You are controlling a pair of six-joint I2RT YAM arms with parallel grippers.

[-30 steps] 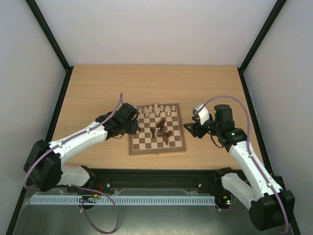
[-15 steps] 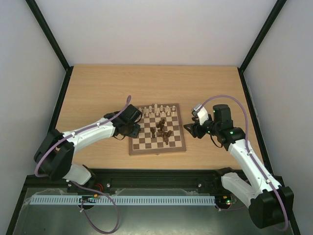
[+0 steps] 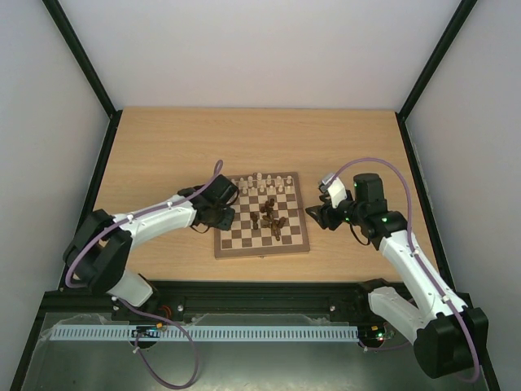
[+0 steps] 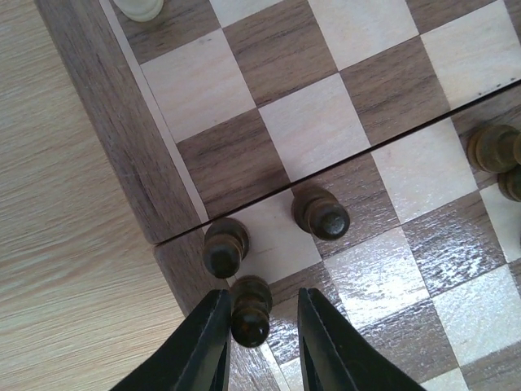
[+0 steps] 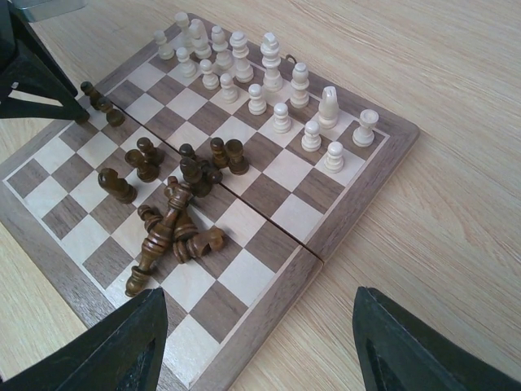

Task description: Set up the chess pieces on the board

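Top: board lies centre; left gripper at its left edge; right gripper just off its right edge.
L wrist: jaws spread astride a dark pawn, at the board's left edge, beside the middle seam.
R wrist: jaws wide apart; cream pieces ranked on far side; dark pieces heaped mid-board.

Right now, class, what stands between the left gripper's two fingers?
A dark pawn, near the board's edge; the left wrist view shows it.

No text, label, brand, number or sign can be read anywhere in these views.
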